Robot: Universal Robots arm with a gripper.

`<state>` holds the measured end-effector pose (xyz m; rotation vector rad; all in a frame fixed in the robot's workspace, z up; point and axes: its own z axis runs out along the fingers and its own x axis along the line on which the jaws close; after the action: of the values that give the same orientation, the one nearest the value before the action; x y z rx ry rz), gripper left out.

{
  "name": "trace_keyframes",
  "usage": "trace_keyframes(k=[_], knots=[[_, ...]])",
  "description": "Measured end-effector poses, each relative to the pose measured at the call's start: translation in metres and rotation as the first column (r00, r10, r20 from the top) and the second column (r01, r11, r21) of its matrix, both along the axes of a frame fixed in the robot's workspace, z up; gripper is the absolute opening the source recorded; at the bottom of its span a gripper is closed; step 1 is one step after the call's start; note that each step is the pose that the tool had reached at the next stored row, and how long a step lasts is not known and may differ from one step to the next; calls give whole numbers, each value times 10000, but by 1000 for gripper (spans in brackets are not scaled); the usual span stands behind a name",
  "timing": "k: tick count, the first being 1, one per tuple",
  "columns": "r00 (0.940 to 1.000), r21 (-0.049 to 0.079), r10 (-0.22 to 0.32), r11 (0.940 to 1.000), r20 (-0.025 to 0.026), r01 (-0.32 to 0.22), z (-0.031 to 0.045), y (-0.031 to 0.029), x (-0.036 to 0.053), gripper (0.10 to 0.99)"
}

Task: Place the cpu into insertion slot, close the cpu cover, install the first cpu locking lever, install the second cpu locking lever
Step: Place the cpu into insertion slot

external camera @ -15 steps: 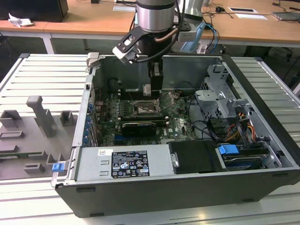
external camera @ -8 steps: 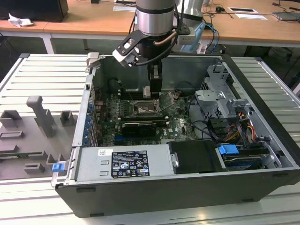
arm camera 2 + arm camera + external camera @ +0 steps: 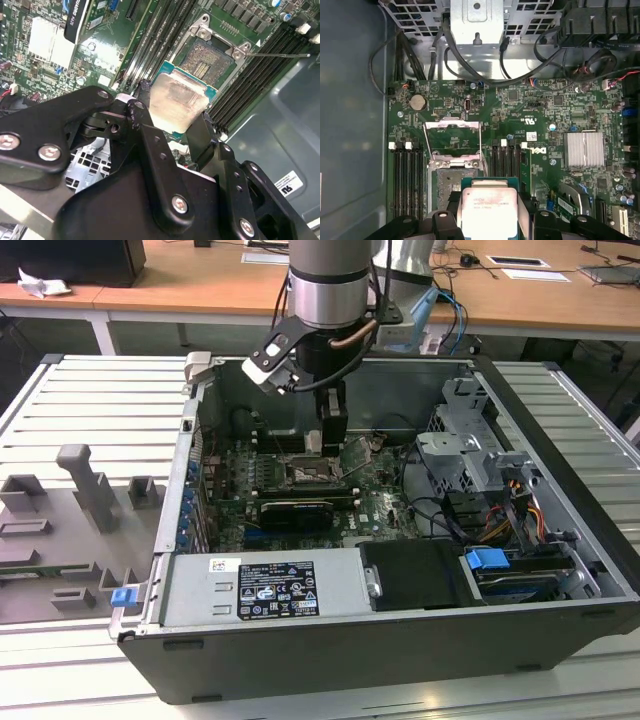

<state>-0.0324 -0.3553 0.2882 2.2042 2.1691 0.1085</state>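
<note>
One of four steps in hand: placing the cpu. The gripper pinches it by two opposite edges, silvery face up, down inside the open computer case above the motherboard. In both wrist views the chip hangs just beside the insertion slot, overlapping its near edge, not seated. The slot's dark centre is bare. The cpu cover stands swung up at the far side, and a thin lever rod sticks out free, so nothing is closed or locked yet. My read: seating calls for the chip square over the slot, level, and a gentle drop without force.
</note>
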Motion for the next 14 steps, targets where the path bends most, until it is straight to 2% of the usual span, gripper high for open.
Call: trace_keyframes(k=[3,8,14], knots=[[10000,2,-2,10000,1,2,-16,16,-1,533],[10000,2,0,10000,1,0,-73,82,-1,533],[10000,2,1,10000,1,-1,-103,98,-2,533]])
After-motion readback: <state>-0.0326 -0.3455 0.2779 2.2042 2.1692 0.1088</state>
